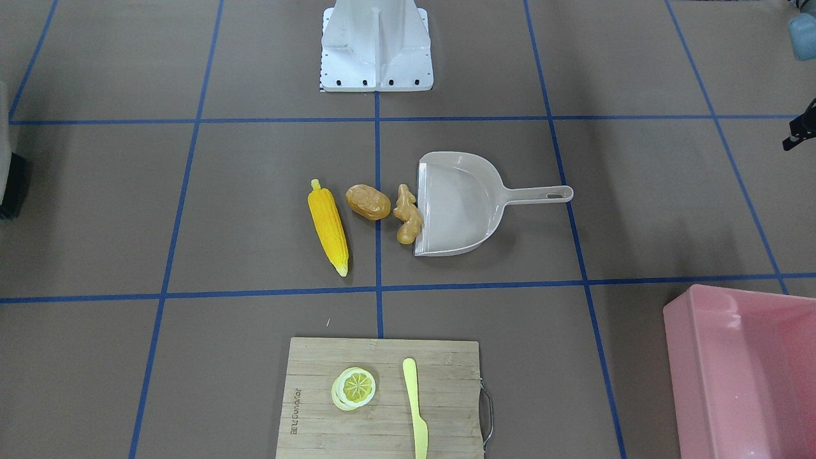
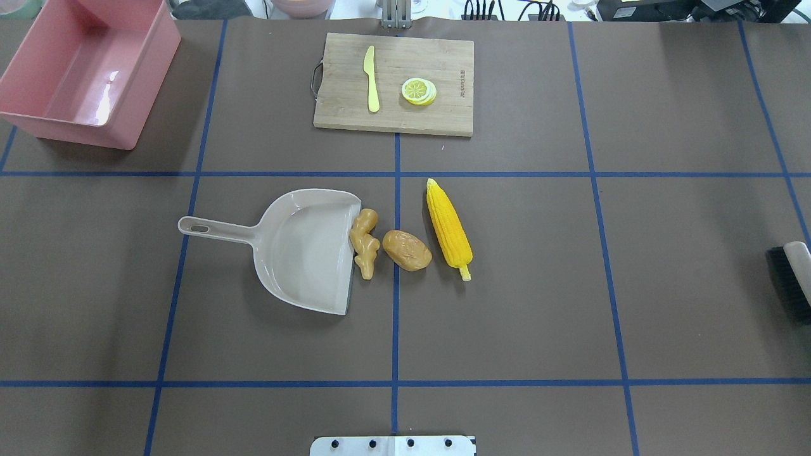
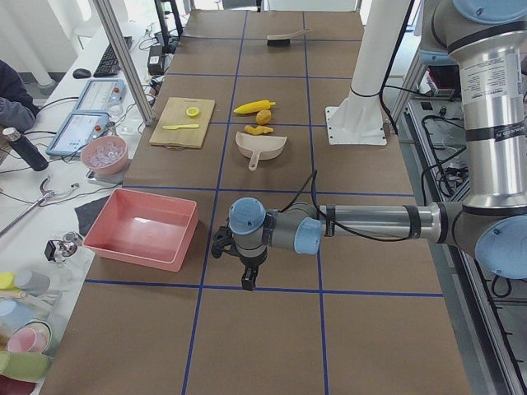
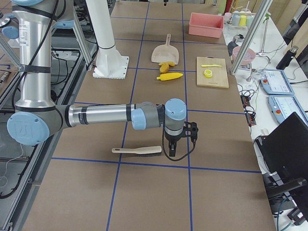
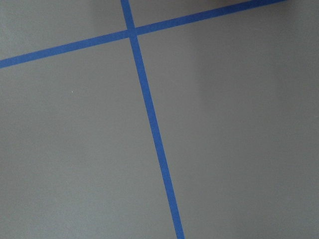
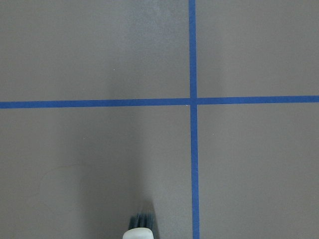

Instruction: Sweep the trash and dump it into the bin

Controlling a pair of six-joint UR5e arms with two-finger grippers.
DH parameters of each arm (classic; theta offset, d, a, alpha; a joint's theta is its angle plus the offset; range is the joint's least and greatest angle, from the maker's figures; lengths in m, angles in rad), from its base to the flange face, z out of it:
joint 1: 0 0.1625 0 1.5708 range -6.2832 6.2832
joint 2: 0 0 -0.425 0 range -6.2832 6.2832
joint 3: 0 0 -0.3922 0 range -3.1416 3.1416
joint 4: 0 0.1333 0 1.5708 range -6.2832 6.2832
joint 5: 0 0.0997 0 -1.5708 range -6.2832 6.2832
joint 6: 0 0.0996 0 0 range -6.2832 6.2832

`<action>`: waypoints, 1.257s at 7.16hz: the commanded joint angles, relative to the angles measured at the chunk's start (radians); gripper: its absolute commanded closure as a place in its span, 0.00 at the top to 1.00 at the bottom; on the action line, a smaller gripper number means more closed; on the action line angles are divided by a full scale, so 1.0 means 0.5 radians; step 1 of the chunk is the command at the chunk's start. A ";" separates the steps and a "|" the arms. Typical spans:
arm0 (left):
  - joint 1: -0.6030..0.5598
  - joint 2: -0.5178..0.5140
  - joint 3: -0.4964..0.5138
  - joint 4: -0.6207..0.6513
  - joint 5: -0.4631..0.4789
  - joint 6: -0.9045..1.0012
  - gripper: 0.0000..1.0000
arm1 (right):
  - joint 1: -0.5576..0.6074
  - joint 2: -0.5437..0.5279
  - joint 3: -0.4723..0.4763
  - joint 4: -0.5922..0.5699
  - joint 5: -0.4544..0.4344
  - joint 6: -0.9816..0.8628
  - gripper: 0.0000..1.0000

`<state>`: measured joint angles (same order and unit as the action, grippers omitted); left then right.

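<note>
Overhead exterior view, left to right: the pink bin point(image 2: 63, 126) sits in the upper left corner of the frame. At centre left lies the dustpan point(image 2: 310, 253), handle pointing left. The ginger root point(image 2: 365, 244) touches its open lip, the potato point(image 2: 406, 250) lies just beside the ginger root, and the corn cob point(image 2: 448, 229) lies just right of the potato. Upper centre, a cutting board point(image 2: 443, 117) carries a knife point(image 2: 371, 79) and a lemon slice point(image 2: 418, 90). A brush point(image 2: 792, 278) lies at the right edge.

The left gripper point(image 3: 247, 280) and the right gripper point(image 4: 173, 154) show only in the side views, each pointing down over the table. I cannot tell whether their fingers are apart or together.
</note>
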<state>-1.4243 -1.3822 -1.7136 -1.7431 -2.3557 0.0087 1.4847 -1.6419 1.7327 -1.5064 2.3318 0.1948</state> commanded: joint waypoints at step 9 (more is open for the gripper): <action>-0.210 -0.011 0.298 -0.212 -0.224 -0.011 0.99 | 0.049 -0.039 -0.111 0.000 0.021 -0.055 1.00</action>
<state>-1.5252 -1.3434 -1.5664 -1.9183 -2.4353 0.0042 1.5086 -1.6555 1.7057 -1.5056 2.3350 0.1715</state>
